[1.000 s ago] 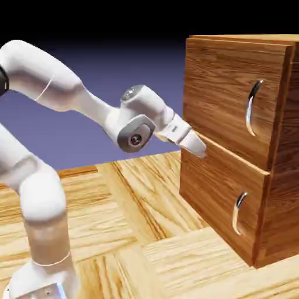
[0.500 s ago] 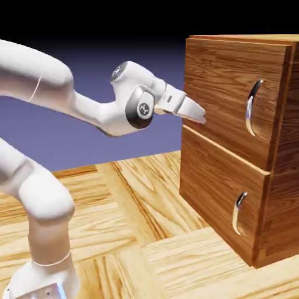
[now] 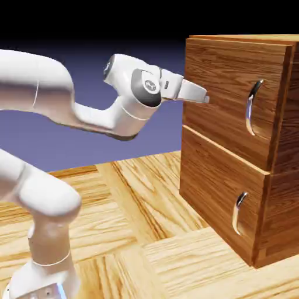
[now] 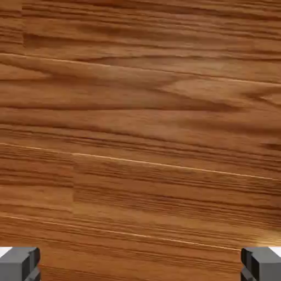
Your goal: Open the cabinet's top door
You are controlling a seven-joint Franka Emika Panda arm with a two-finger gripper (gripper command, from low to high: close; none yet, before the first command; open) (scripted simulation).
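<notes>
the arm [image 3: 52, 111] was all glossy white, chunky rounded segments with thin seam lines ringing the links. nearest the cabinet [image 3: 233, 140], the wrist had a round silver-grey cap with a small dark mark in the middle. the gripper [image 3: 201, 97] past it was white going pale grey, and in the hand view its fingertips [image 4: 19, 263] were small dark-grey blocks.

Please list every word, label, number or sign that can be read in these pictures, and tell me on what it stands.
There is no readable text in either view.
The cabinet shows only wood grain, and its top door carries only a silver handle.
The arm's round grey joint cap has a small mark, too small to read.
The hand view shows wood grain and the open claw only.
</notes>
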